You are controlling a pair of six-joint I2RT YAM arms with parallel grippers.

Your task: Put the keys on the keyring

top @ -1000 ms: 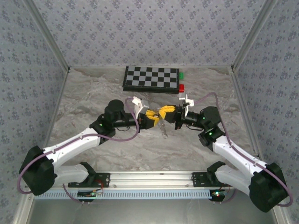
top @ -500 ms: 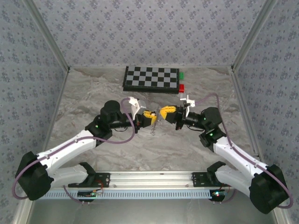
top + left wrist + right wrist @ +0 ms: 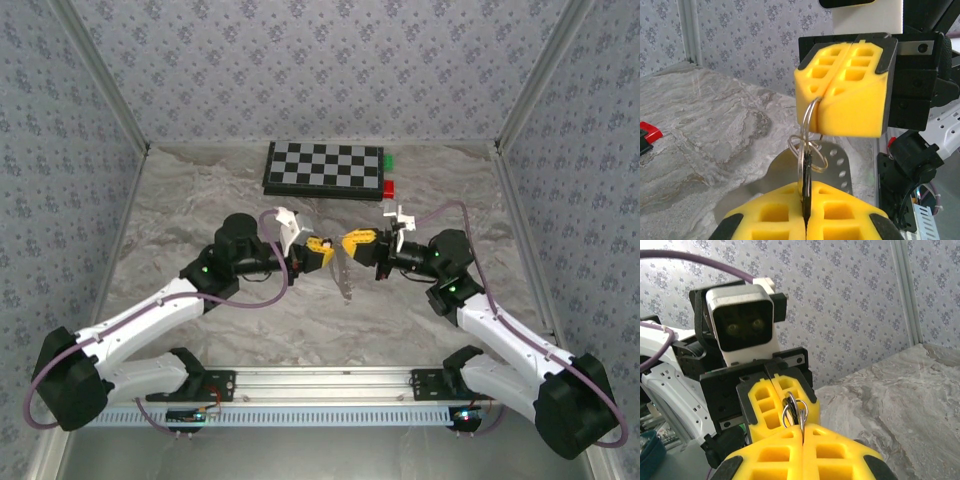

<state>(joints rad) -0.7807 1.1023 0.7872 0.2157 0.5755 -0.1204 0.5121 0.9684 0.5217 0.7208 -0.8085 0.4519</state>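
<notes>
Above the middle of the table my left gripper [image 3: 321,251] and right gripper [image 3: 351,243] meet tip to tip. In the left wrist view my left gripper [image 3: 805,194] is shut on the black head of the key [image 3: 807,172]. The thin silver keyring [image 3: 801,164] runs up beside the key into the right gripper [image 3: 822,99], which is shut on it. A small round ring and a flat metal tag with holes [image 3: 837,161] hang at the joint. From the right wrist, my right gripper [image 3: 802,432] pinches the keyring [image 3: 793,397] against the left gripper [image 3: 780,395].
A checkerboard [image 3: 323,168] lies at the back of the table. A red block [image 3: 389,187] and a green block [image 3: 389,160] sit by its right end. Patterned walls close in the table on three sides.
My left gripper has closed from slightly open and now pinches the key. The left arm has shifted a little to the left; the right arm has barely moved.
</notes>
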